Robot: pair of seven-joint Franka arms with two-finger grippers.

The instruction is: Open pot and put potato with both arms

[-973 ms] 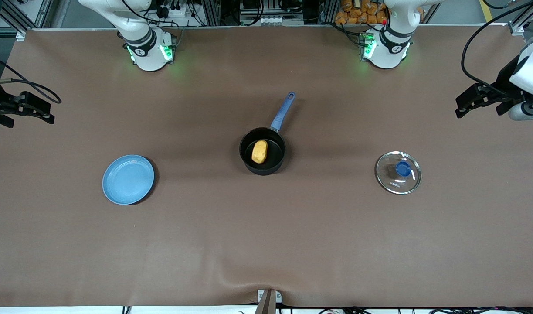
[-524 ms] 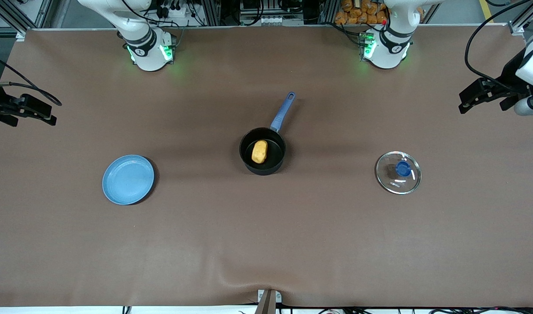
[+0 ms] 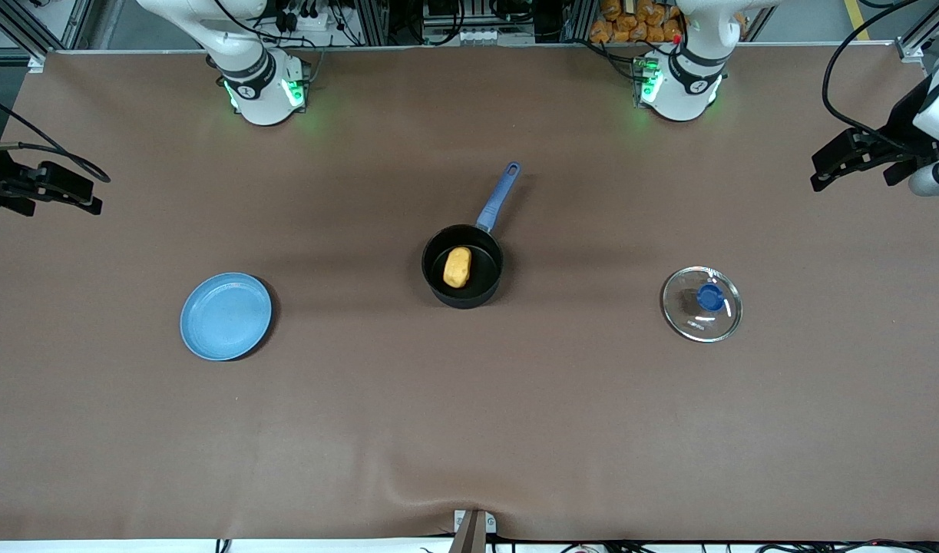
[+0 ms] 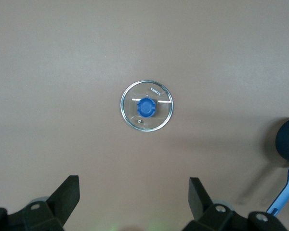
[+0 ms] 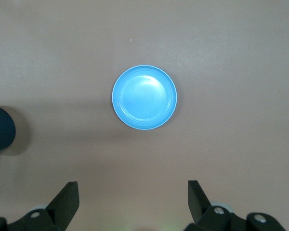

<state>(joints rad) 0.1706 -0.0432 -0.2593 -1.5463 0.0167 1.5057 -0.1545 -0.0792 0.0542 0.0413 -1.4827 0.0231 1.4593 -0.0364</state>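
Brown table [image 3: 469, 430] mat rippled at near edge; 2 grippers, left gripper [image 4: 134, 202], right gripper [image 5: 133, 204], wide open, empty.

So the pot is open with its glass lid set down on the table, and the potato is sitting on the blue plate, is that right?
Not quite. The pot is open and its glass lid lies on the table, but the potato sits inside the pot, not on the blue plate, which holds nothing. The front view shows this.
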